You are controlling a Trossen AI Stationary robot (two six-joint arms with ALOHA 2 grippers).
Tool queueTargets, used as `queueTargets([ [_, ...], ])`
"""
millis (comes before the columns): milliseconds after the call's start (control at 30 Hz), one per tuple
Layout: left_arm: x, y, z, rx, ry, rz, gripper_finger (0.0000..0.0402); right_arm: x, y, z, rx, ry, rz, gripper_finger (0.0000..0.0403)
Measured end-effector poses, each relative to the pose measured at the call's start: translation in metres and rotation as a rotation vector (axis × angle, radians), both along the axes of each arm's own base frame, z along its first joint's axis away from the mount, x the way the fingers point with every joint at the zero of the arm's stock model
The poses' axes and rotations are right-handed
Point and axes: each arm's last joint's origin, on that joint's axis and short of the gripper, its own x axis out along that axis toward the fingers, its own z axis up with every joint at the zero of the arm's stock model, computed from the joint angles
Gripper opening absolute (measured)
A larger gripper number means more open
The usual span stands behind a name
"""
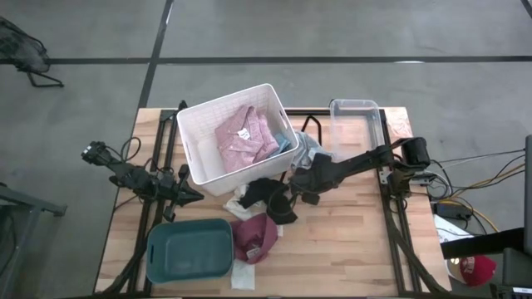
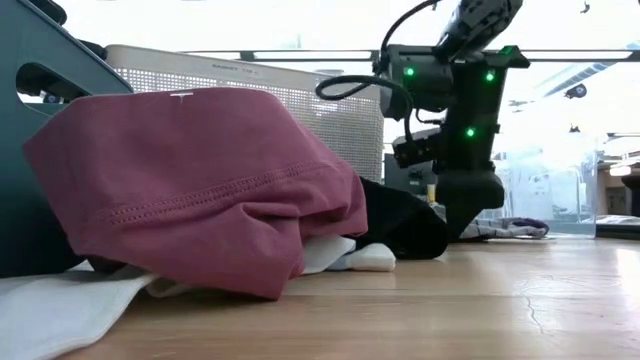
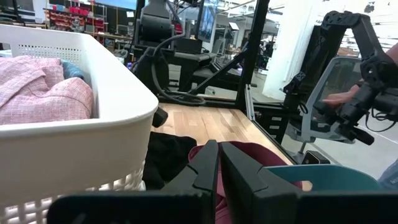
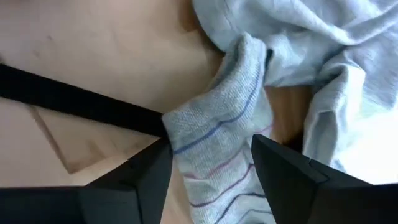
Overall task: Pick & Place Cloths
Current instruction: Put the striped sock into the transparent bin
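Observation:
A grey striped sock (image 4: 230, 106) lies on the table beside a pale blue-grey garment (image 4: 323, 74). My right gripper (image 4: 211, 168) (image 1: 297, 186) is open and points down over the sock, one finger on each side of it. In the high view a black piece (image 1: 270, 199) and a maroon piece (image 1: 253, 237) lie on the wood between the bins. A cream strip (image 1: 243, 274) lies at the near edge. The pink checked shirt (image 1: 241, 137) lies inside the white basket (image 1: 189, 145). My left gripper (image 1: 195, 195) (image 3: 217, 168) is shut and hovers by the basket's near corner. My right gripper comes at the striped sock from above, its fingers (image 4: 152, 171) lying across the sock's width. Whether the pads touch the sock (image 4: 186, 143) I cannot tell. The sock lies flat on the table.
A teal bin (image 1: 189, 249) stands at the near left. A clear bin (image 1: 357, 112) stands at the far right. A black bar (image 4: 74, 99) runs next to the sock. Bare wood (image 1: 357, 241) lies to the near right. A person's hand (image 3: 339, 99) shows beyond the table.

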Motion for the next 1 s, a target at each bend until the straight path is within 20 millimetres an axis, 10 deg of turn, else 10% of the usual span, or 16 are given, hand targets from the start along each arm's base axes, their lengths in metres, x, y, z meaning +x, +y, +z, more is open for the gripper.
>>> queueTargets([
  [433,0.0,0.0,0.0,0.0,0.0,0.0,0.0023,0.005,-0.003,0.002,0.149,-0.025,-0.018,0.0021],
  [1000,0.0,0.0,0.0,0.0,0.0,0.0,0.0023,0.046,0.009,0.095,0.192,-0.23,0.065,0.0009],
])
